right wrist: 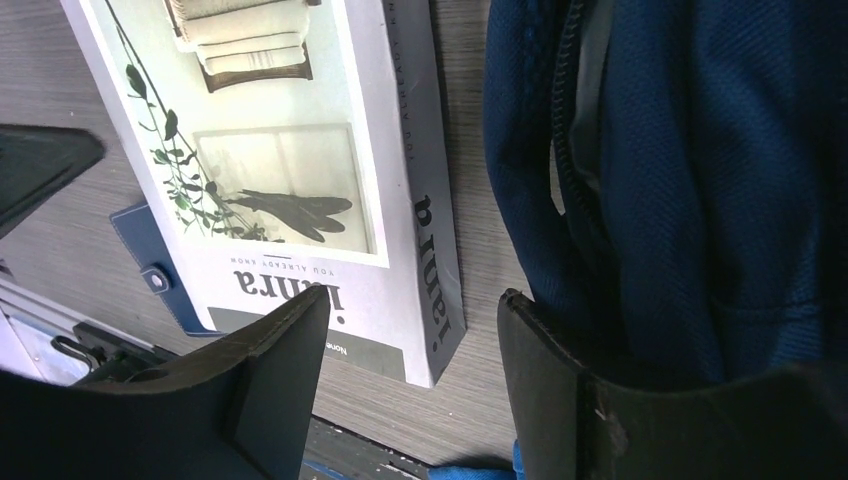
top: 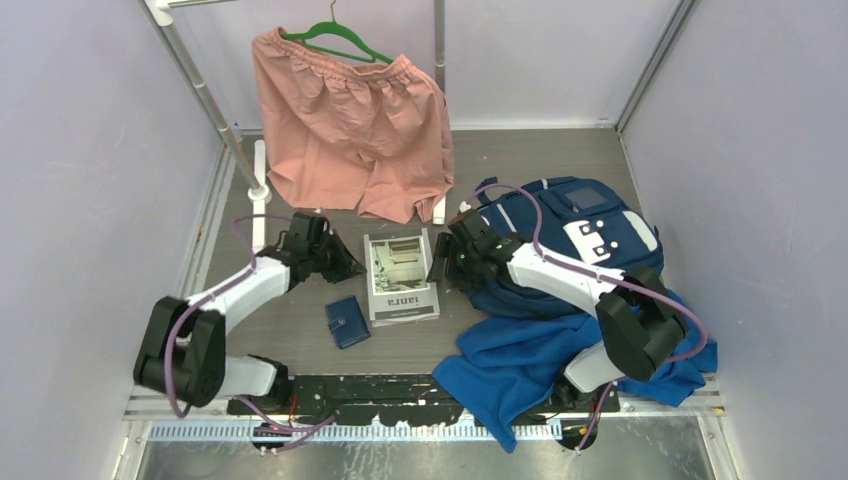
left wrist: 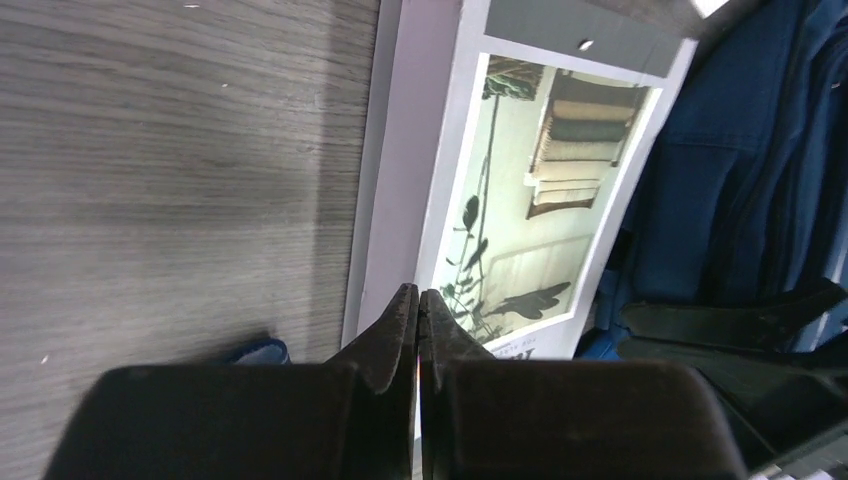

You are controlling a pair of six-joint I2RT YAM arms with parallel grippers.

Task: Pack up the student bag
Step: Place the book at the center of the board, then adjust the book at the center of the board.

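The navy student bag lies at the right of the table; its fabric fills the right of the right wrist view and the left wrist view. A grey-and-white book lies flat in the middle, also in the left wrist view and the right wrist view. My left gripper is shut and empty at the book's left edge, its tip over the cover. My right gripper is open; its jaws straddle the book's right edge, next to the bag.
A small navy wallet with a snap tab lies left of the book's near corner. A royal-blue cloth is heaped at the near right. Pink shorts hang on a green hanger from a rack at the back.
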